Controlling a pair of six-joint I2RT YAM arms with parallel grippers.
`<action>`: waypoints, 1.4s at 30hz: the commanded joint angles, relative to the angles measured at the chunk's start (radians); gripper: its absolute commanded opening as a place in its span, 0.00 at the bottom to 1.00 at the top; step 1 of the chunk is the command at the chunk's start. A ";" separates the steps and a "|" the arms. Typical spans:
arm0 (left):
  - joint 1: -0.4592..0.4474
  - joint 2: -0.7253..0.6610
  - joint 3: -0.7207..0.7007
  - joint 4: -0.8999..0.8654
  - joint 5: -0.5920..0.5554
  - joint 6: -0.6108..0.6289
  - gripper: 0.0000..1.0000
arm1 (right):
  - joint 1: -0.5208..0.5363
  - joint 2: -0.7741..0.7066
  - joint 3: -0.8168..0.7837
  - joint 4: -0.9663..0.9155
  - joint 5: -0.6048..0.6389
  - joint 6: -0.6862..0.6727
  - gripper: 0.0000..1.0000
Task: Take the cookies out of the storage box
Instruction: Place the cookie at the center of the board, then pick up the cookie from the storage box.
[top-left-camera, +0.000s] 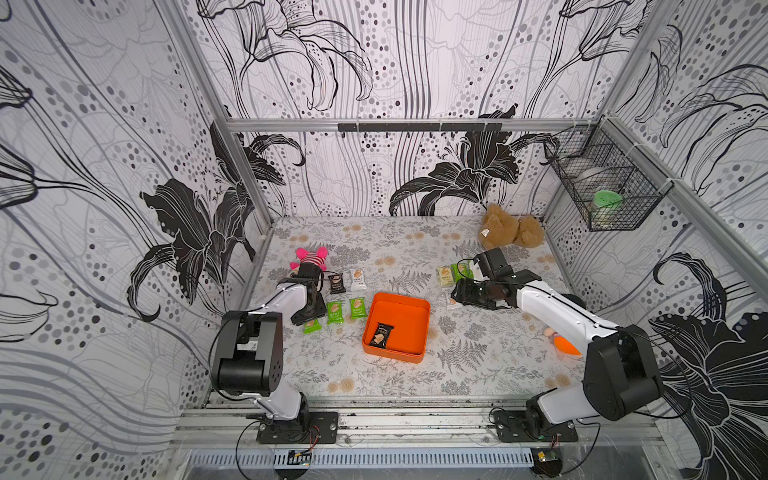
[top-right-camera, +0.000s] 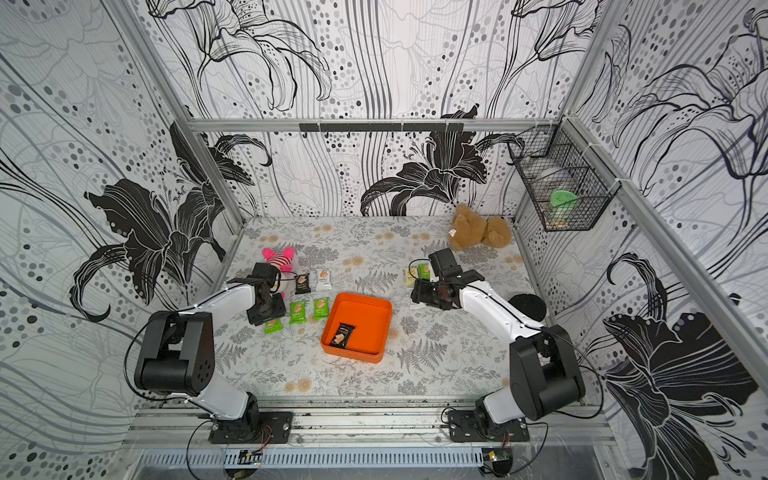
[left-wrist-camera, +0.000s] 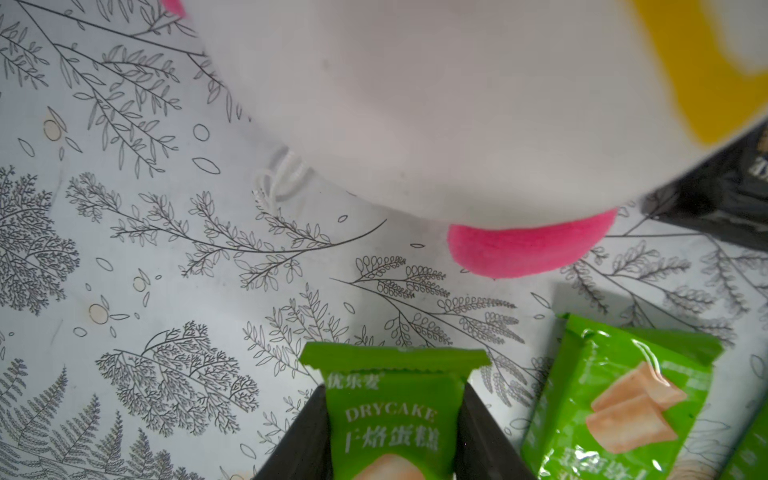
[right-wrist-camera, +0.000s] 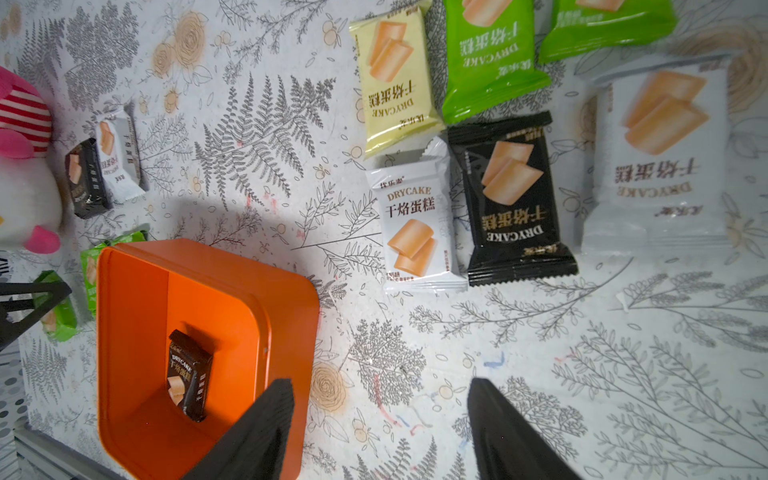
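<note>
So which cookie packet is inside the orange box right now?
The black packet lying alone inside the orange storage box. Every other packet, including another black one and the green ones, lies outside on the table.

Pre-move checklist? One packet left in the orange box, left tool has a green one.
1. storage box emptied: not ok. One black packet lies inside, near its edge.
2. left tool free: not ok. It is shut on the green packet, low over the table.
3. right tool ready: ok. It is open and empty, beside the box.
4. Space above the box clear: ok. Nothing hangs over it.
5. Black packet flat or propped against the box side: flat.
</note>
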 joint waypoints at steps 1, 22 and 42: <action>0.002 0.011 -0.009 0.039 0.006 0.013 0.52 | -0.002 -0.007 0.026 -0.036 0.020 -0.022 0.72; -0.250 -0.261 0.046 -0.048 0.079 -0.172 0.65 | -0.002 -0.075 -0.064 0.037 -0.011 0.041 0.72; -0.726 0.027 0.237 -0.095 0.059 -0.265 0.72 | -0.002 -0.127 -0.091 0.016 0.010 0.043 0.73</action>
